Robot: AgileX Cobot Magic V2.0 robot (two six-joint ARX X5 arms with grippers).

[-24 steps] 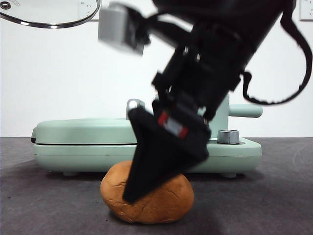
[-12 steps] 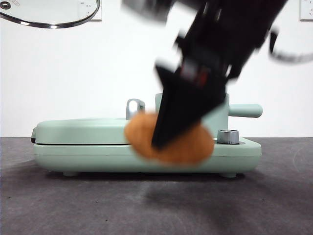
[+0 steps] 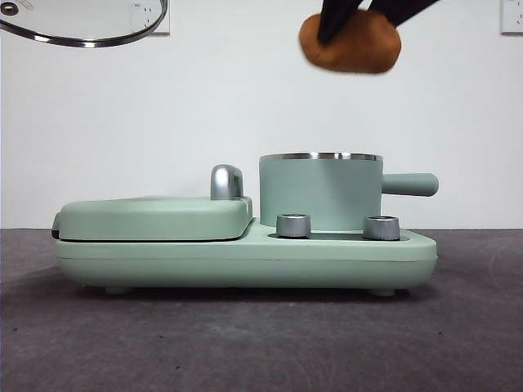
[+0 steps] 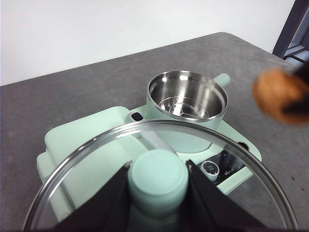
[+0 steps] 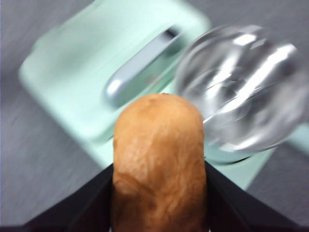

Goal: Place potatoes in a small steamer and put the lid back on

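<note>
Right gripper (image 3: 351,12) clamping potato (image 3: 350,42), hovering at pot's (image 3: 320,192) 12 o'clock (left gripper (image 4: 157,186) pinching lid (image 4: 159,179)); center before lowering.

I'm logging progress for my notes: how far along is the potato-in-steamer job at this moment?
Done: the round glass lid is off, held by its mint-green knob in the left tool, and the mint-green steel-rimmed steamer pot stands open and empty. In hand: the right tool grips the orange-brown wrinkled potato high in the air, above the pot. Left: lowering the potato into the pot, releasing it, then setting the lid on.
</note>
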